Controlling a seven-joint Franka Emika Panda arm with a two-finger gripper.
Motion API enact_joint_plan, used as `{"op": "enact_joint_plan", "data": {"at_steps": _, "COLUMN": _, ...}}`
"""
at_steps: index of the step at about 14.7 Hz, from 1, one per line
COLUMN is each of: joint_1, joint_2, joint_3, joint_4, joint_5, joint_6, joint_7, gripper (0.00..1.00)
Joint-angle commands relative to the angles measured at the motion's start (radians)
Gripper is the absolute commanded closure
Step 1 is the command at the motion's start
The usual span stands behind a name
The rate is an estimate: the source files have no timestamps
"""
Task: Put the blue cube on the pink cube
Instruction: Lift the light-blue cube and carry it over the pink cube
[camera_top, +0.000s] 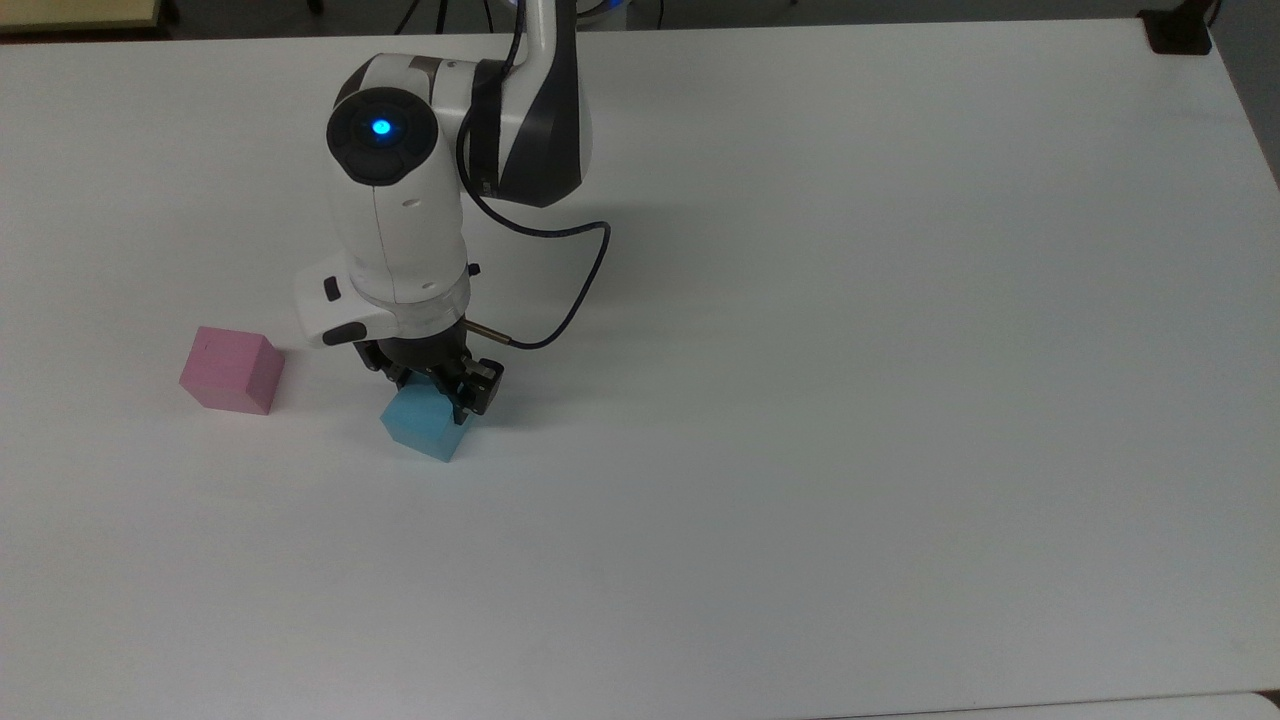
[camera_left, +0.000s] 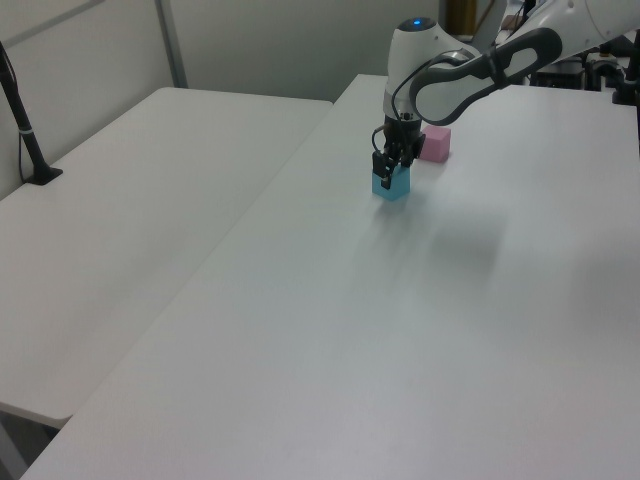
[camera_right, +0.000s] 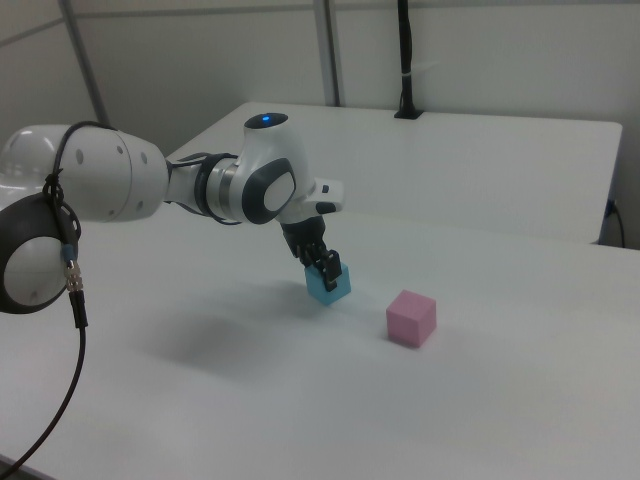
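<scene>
Lab: robot arm (camera_right: 120, 190), white tables (camera_left: 300, 330)

In the right view I see my arm (camera_right: 150, 190) reaching in from the left of the frame, its gripper (camera_right: 325, 268) down over the blue cube (camera_right: 330, 284) near the middle, black fingers (camera_right: 329, 266) straddling the cube's top. The pink cube (camera_right: 411, 317) sits on the white table (camera_right: 300, 400) lower right of the blue one, near it but apart. A second white table (camera_right: 480, 160) fills the upper right.
</scene>
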Motion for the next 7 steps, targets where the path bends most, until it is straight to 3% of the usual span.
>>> {"op": "enact_joint_plan", "data": {"at_steps": 1, "joint_1": -0.043, "joint_2": -0.023, "joint_3": -0.003, "joint_4": 0.022, "joint_5": -0.012, "joint_6": 0.001, "joint_7": -0.121, "gripper": 0.77}}
{"op": "enact_joint_plan", "data": {"at_steps": 7, "joint_1": -0.175, "joint_2": -0.067, "joint_3": -0.003, "joint_4": 0.065, "joint_5": 0.003, "joint_6": -0.162, "joint_7": -0.421, "gripper": 0.75}}
